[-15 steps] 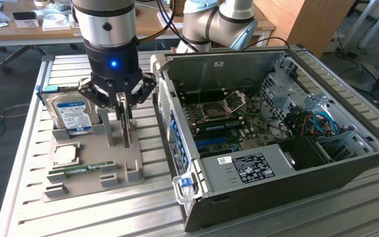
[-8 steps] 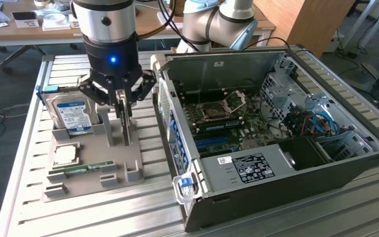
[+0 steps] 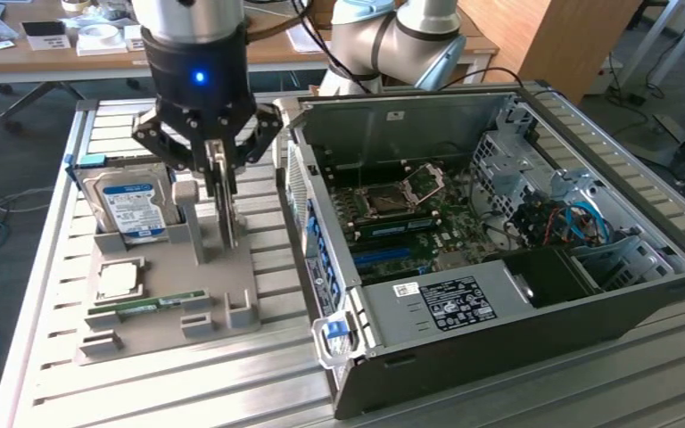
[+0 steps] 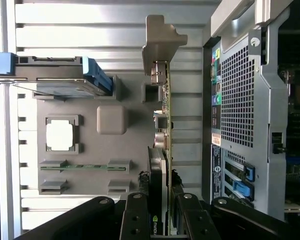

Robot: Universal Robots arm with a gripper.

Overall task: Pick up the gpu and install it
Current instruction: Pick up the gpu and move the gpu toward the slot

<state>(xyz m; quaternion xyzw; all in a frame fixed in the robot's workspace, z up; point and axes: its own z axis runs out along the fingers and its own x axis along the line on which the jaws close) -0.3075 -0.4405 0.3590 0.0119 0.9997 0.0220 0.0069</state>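
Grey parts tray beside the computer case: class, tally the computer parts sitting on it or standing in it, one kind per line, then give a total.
Hard drive: 1
Processor chip: 1
Memory stick: 1
Total: 3

a green nvidia eye logo (image 4: 155, 223) on the gpu (image 4: 159, 170)
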